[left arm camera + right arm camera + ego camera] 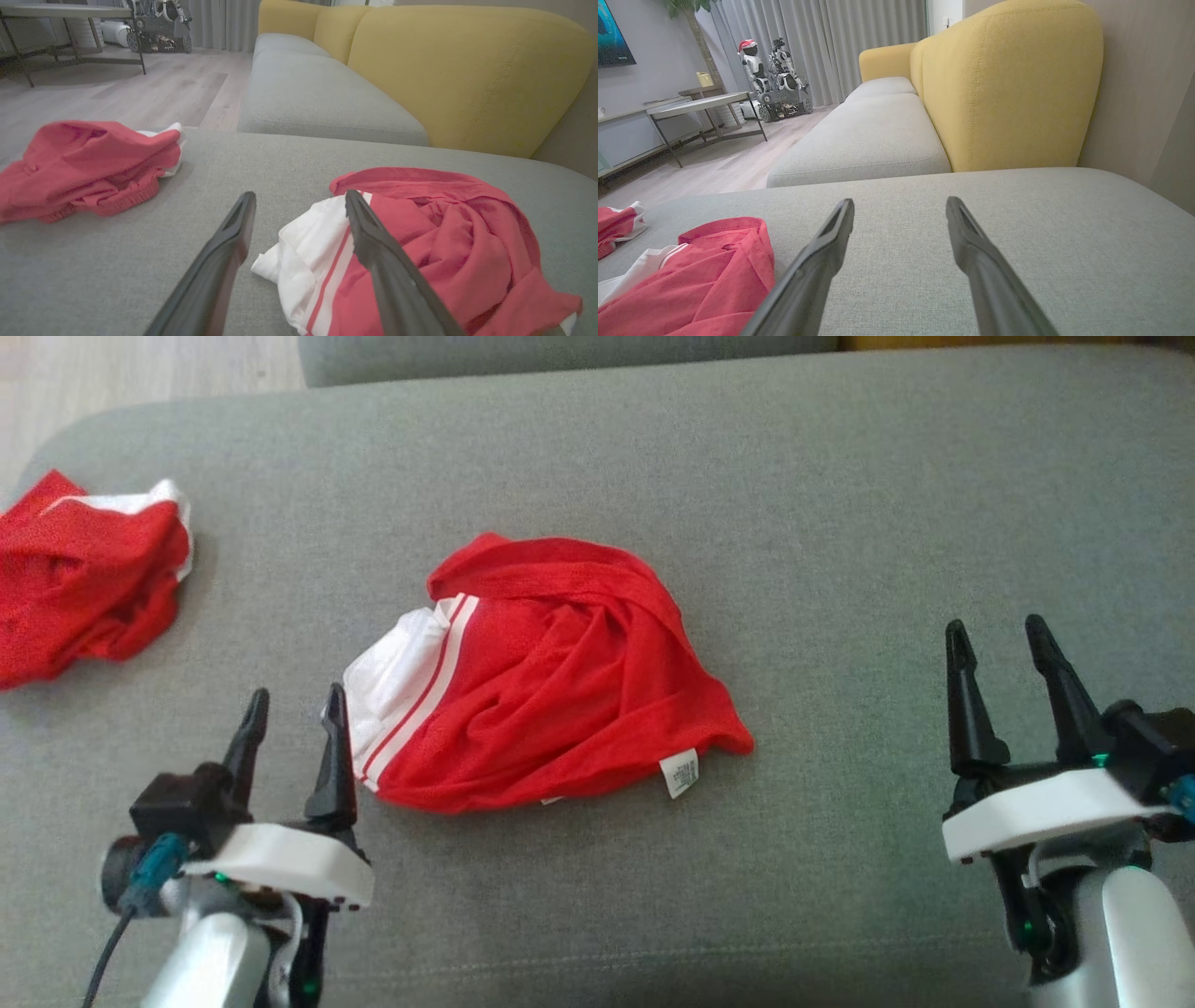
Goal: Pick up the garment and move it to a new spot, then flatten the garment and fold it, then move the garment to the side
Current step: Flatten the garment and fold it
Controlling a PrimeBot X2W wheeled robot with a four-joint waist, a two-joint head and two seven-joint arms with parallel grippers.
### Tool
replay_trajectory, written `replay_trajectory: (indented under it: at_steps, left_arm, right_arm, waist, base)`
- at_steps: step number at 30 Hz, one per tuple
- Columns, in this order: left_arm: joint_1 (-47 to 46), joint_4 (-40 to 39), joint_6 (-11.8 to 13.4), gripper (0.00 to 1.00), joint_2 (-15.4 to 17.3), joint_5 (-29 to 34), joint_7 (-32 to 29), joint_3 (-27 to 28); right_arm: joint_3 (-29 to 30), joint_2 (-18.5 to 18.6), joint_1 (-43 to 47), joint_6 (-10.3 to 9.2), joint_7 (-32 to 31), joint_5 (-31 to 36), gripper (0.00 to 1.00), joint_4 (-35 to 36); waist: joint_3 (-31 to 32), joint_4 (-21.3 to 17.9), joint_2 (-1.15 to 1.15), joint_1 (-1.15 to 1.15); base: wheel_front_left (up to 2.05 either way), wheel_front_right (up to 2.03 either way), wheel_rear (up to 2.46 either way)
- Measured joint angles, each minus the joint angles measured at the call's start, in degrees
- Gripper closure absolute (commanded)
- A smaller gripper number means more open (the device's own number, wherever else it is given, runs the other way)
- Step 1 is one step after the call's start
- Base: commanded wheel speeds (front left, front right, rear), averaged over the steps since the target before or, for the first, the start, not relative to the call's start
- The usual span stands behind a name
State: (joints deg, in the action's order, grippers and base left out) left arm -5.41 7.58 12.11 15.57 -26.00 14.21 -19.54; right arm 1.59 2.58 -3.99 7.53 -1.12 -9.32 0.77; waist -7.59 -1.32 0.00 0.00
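A red garment (551, 681) with a white side panel and red stripes lies crumpled in the middle of the grey cushion (840, 523). A white label sticks out at its near edge. My left gripper (294, 705) stands open just left of its white part, nothing between the fingers. In the left wrist view the garment (439, 242) lies under and right of my right finger (373, 247). My right gripper (999, 635) stands open far to the right over bare cushion. The right wrist view shows the garment (700, 280) at lower left.
A second red and white garment (84, 579) lies bunched at the cushion's far left edge. A yellow sofa backrest (1008, 88) and another grey seat (868, 135) lie beyond. Wooden floor, a table (700, 105) and parked robots (775, 79) stand further off.
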Motion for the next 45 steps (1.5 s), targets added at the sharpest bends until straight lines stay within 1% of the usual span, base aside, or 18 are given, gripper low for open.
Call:
replay_trajectory:
  at_steps: [3, 6, 7, 13, 17, 30, 42, 45]
  left_arm:
    - [-0.1, -0.7, 0.0, 0.00, 1.5, 2.0, 0.0, -0.1]
    - [0.0, -1.4, 0.1, 0.00, 2.4, 2.7, 0.0, -0.3]
    - [0.2, -1.8, 0.5, 0.00, 2.7, 3.0, -0.1, -0.5]
    - [2.6, -3.5, 1.1, 0.00, 3.9, 3.4, -1.5, -1.1]
    - [3.5, -4.3, 1.8, 0.00, 4.0, 3.3, -2.0, -1.1]
    - [3.5, -5.1, 2.4, 0.00, 4.1, 3.1, -2.6, -1.4]
    - [3.5, -3.8, 2.2, 0.00, 4.3, 2.8, -3.3, -2.0]
    - [2.9, -2.8, 1.3, 0.00, 4.3, 2.6, -4.8, -3.3]
  right_arm:
    - [0.0, 0.0, 0.5, 0.00, -0.5, 0.4, 0.00, 0.2]
    - [0.0, 0.0, 1.4, 0.00, -0.7, 0.7, 0.00, 0.3]
    - [0.0, 0.0, 1.9, 0.00, -1.0, 0.8, 0.00, 0.3]
    - [0.0, 0.0, 3.7, 0.00, -1.4, 0.8, 0.00, 0.3]
    - [0.0, 0.0, 3.7, 0.00, -1.5, 0.8, 0.00, 0.6]
    - [0.0, 0.0, 3.7, 0.00, -1.8, 0.8, 0.00, 0.9]
    - [0.0, 0.0, 3.7, 0.00, -1.8, 0.7, 0.00, 0.9]
    - [0.0, 0.0, 3.7, 0.00, -1.7, 0.7, 0.00, 1.0]
  waist:
    - [1.2, 0.2, 0.00, 0.00]
    - [2.0, 0.3, 0.00, 0.00]
    - [2.4, 0.3, 0.00, 0.00]
    - [3.6, 0.2, 0.00, 0.00]
    - [3.6, 0.2, 0.00, 0.00]
    - [3.3, 0.2, 0.00, 0.00]
    - [2.6, -0.2, 0.00, 0.00]
    - [2.0, 0.0, 0.00, 0.00]
  base:
    - [0.00, 0.00, 0.00]
    - [0.00, 0.00, 0.00]
    - [0.00, 0.00, 0.00]
    - [0.00, 0.00, 0.00]
    - [0.00, 0.00, 0.00]
    - [0.00, 0.00, 0.00]
    - [0.00, 0.00, 0.00]
    - [0.00, 0.00, 0.00]
